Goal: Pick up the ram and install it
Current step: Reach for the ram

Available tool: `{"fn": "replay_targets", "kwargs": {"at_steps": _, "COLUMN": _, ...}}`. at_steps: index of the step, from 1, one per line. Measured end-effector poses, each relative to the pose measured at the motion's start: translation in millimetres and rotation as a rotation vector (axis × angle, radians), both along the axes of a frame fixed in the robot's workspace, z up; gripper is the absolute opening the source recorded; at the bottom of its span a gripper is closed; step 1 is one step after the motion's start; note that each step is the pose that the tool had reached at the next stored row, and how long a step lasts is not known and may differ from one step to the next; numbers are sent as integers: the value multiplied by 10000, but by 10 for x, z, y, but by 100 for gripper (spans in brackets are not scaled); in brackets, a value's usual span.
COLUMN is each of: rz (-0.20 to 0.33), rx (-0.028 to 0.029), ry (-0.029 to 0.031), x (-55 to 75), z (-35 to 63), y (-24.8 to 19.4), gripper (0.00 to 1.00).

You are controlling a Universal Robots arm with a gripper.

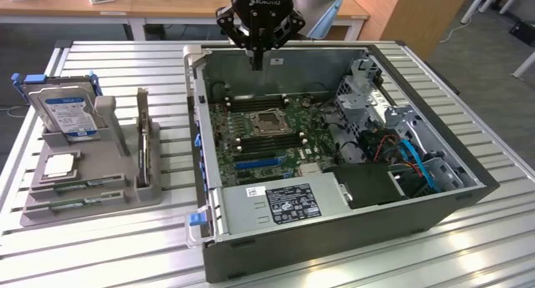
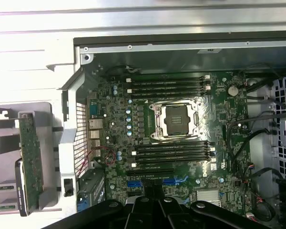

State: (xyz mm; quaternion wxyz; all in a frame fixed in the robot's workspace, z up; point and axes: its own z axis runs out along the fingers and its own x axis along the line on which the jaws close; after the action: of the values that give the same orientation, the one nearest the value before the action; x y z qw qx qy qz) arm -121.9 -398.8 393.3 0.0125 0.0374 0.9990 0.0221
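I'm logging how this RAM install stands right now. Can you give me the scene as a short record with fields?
gripper: shut, holding nothing, hanging over the open computer case
ram: lying in the gray holder, on the exterior view's left, untouched
memory slots: look empty, on either side of the CPU socket
hard drive: upright in the holder
work done: ram not yet picked up

Room light was bright and even; the slatted table (image 2: 33, 47) glared white in the wrist view, the computer case (image 1: 317, 69) softly shadowed inside
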Motion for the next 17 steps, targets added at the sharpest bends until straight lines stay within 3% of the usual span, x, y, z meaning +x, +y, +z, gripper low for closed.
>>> {"fn": "replay_targets", "kwargs": {"at_steps": 8, "rz": 0, "rx": -1, "ry": 0, "x": -60, "z": 0, "y": 0, "gripper": 11}}
{"fn": "replay_targets", "kwargs": {"at_steps": 17, "rz": 1, "rx": 0, "ry": 0, "x": -326, "z": 0, "y": 0, "gripper": 11}}
